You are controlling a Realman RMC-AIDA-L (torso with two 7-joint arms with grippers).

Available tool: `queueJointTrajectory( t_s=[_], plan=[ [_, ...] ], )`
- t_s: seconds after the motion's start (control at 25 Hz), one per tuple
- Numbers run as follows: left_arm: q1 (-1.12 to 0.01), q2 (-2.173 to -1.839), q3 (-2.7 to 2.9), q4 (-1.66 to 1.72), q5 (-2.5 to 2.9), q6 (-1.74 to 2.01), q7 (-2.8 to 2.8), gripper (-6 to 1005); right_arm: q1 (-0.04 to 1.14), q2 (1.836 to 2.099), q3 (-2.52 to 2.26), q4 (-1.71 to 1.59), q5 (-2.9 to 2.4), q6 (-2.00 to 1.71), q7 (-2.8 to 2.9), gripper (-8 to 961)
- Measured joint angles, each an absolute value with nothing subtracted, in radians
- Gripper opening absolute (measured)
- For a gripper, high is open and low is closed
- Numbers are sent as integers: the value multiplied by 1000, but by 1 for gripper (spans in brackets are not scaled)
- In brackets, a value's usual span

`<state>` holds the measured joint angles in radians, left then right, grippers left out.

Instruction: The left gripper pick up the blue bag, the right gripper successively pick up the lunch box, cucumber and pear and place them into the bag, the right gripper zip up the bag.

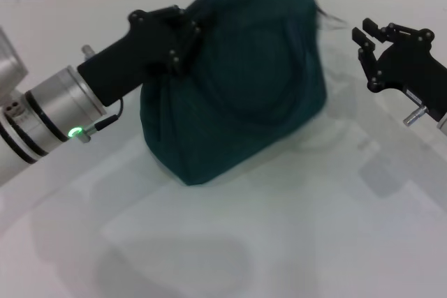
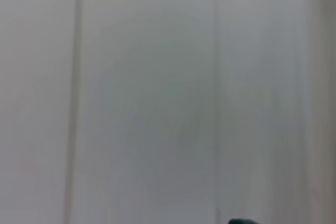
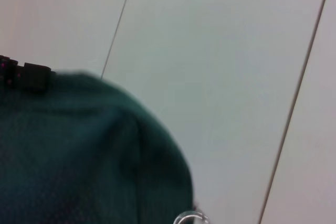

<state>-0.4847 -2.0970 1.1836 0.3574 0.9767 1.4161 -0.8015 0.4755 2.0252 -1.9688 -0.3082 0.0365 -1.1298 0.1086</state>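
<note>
Teal fabric bag held off the white table, both arms close by.

Soft, rounded, creased dark teal cloth: the blue bag (image 1: 237, 82) hangs tilted above the pale glossy table (image 1: 293, 242), bulging into a lumpy dome. Left gripper (image 1: 183, 40), matte black, presses against the bag's upper left edge; its fingers clamp the bag. Right gripper (image 1: 369, 45) sits just beside the bag's right side, fingers apart, holding nothing. Metal ring zip pull (image 3: 190, 217) shows in the right wrist view.

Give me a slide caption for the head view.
Left gripper at the blue bag's top edge; right gripper open beside it.
</note>
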Motion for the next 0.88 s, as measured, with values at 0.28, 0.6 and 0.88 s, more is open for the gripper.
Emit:
queueJointTrajectory(
  t_s=[0.28,0.6,0.88],
  plan=[
    [-485,-2102,1186,272,852,1450,-789,212,477,2026,-1937,-309,37,-1136,153,236],
    [-473,-2104,1186,193,850,1554,-645,481,474,2014,-1920,-299,27,-1271,261,437],
    [-472,-2108,1187,85,789,1698,-529,709,475,2010,-1973,-308,-43,-1417,323,718]
  ],
)
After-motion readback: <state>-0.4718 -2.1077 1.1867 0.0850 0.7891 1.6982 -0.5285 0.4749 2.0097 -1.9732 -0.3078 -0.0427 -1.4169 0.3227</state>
